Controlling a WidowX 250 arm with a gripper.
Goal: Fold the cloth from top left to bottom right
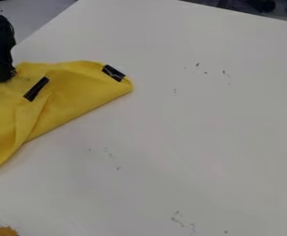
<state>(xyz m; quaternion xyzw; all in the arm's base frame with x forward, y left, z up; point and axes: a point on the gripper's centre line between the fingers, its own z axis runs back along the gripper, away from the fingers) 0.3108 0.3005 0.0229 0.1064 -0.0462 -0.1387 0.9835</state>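
The yellow cloth (pixel 78 94) lies on the left part of the white table, running out of the camera view at the left edge. Creases cross it, and a raised fold runs down its middle toward the lower left. One black strip (pixel 36 89) is on its upper middle, and another black strip (pixel 113 73) is by its rounded right corner. At the upper left, the black gripper (pixel 1 77) hangs low at the cloth's top edge, touching or just over it. Whether it holds any fabric cannot be made out.
The white table (pixel 188 124) has small dark scuff marks and extends right and toward the front. An orange-brown object (pixel 6 231) shows at the bottom left corner. Dark items (pixel 250 5) stand behind the table's far edge at the top right.
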